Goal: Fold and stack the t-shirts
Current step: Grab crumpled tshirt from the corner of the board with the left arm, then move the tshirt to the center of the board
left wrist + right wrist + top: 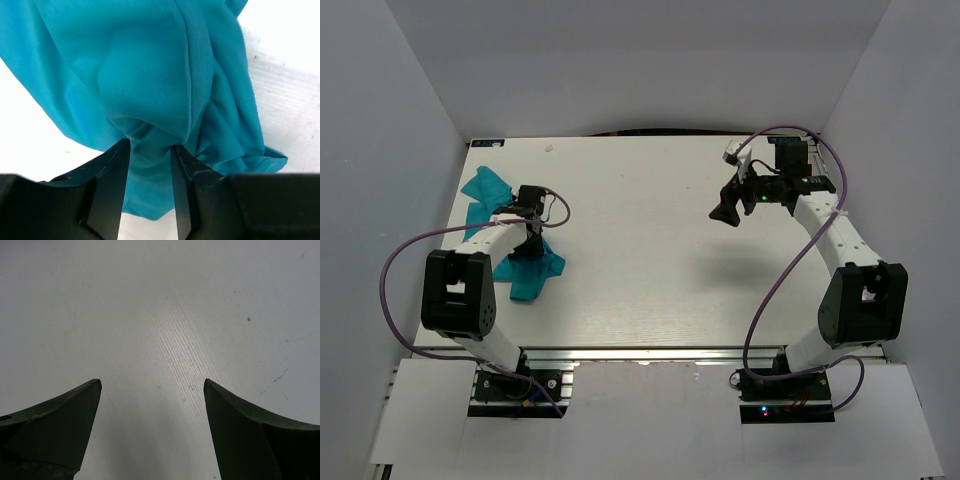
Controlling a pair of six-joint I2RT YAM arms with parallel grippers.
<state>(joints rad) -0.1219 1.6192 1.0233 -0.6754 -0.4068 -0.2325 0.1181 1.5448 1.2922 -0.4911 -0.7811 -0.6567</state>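
Observation:
A crumpled teal t-shirt [486, 192] lies at the left side of the white table [650, 270], with one part towards the back and another [533, 276] nearer the front. My left gripper [528, 245] is down on its middle. In the left wrist view the t-shirt [150, 65] fills most of the picture, and its folds run together at my left gripper [150, 142]. The jaws are half closed, with a bunched fold of cloth between the fingers [112, 175]. My right gripper [725, 213] hangs wide open above bare table on the right, holding nothing [152, 382].
Grey walls close in the table on the left, back and right. A small white scrap [551, 148] lies near the back edge. The left arm's purple cable [400, 260] loops out beside the shirt. A white tag [730, 156] sits by the right wrist.

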